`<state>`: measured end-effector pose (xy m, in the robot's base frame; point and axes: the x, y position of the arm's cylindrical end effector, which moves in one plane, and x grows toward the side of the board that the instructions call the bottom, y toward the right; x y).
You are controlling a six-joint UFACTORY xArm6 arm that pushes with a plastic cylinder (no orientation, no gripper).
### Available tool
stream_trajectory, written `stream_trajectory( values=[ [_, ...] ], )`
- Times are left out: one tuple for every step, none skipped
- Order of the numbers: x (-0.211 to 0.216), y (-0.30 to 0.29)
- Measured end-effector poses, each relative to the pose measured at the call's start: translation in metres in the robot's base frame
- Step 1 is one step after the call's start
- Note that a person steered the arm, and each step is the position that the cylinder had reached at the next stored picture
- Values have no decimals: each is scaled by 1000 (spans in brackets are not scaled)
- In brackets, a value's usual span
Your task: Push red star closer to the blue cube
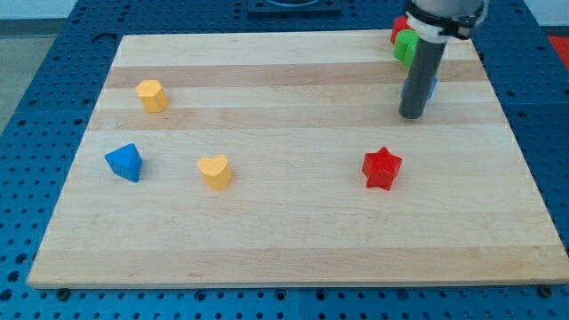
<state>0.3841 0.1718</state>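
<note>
The red star [381, 168] lies on the wooden board [293, 240] at the view's right of centre. The blue cube [430, 88] is near the view's top right, mostly hidden behind my rod; only blue slivers show at the rod's left and right sides. My tip [411, 115] rests on the board right in front of the blue cube, above and slightly right of the red star, a clear gap away from it.
A green block [405, 46] and a red block [398, 29] sit at the top right, partly behind the rod. A yellow block [152, 95] is at upper left, a blue triangular block [124, 163] at left, a yellow heart [214, 171] left of centre.
</note>
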Motion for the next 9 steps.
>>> stream_trajectory(
  values=[
    [-15, 10],
    [-35, 11],
    [-25, 11],
    [23, 42],
    [87, 71],
    [136, 25],
    [134, -41],
    [99, -50],
    [81, -48]
  ],
)
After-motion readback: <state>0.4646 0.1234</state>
